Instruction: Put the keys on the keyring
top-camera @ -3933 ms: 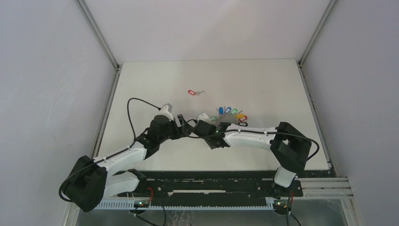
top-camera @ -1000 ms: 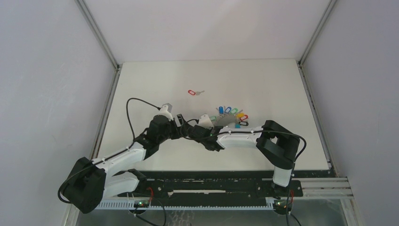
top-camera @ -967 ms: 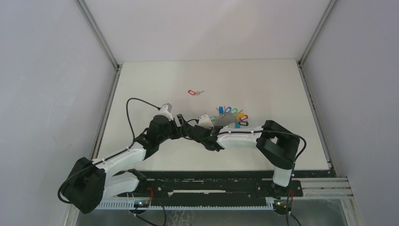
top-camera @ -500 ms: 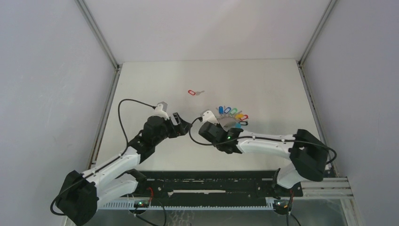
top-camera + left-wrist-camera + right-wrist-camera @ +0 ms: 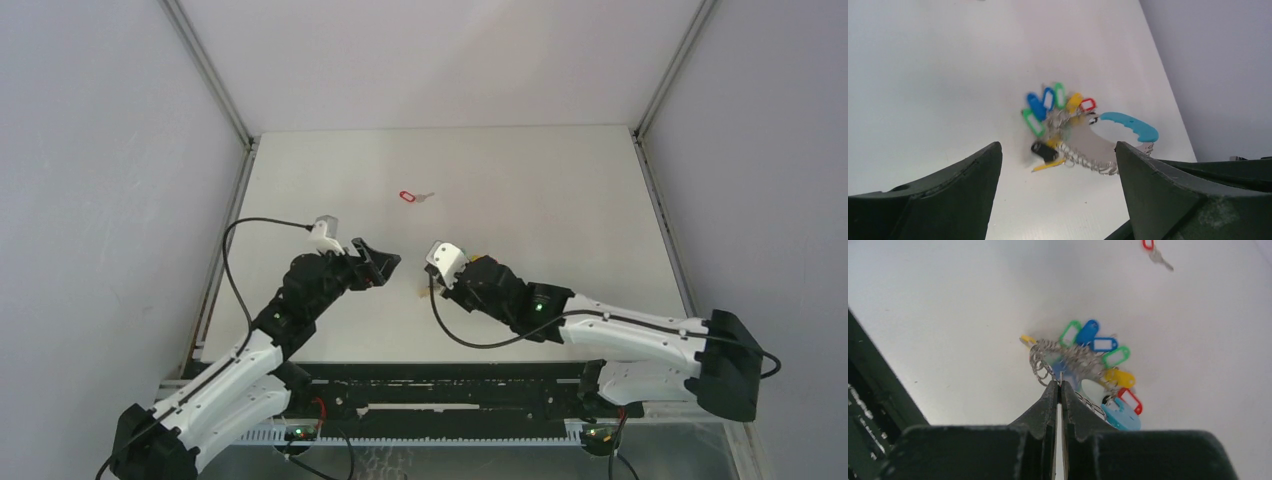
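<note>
Toward the left of the counter [image 5: 300, 170], left hand [image 5: 378, 258] splayed wide, empty. Farther back, well apart, the loose key lying flat: expect light, thin, slick metal, so pinch the red tag [image 5: 405, 195], with no obstacle close by. Rightward, right hand [image 5: 1060, 385] clamped on a wire loop [image 5: 1038, 365] of the keyring [image 5: 1083, 365]; expect a floppy bunch, coloured tags [image 5: 1090, 332] crowding its rim.

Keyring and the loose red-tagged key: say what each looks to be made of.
The keyring: its light-blue band looks like matt plastic, evenly coloured without glints; the grey part seems metal mesh or chain, speckled with bright highlights, though blurred. Its tags look like coloured plastic. The key: the silver blade is probably metal, pale and shiny; its red oval tag looks plastic.
</note>
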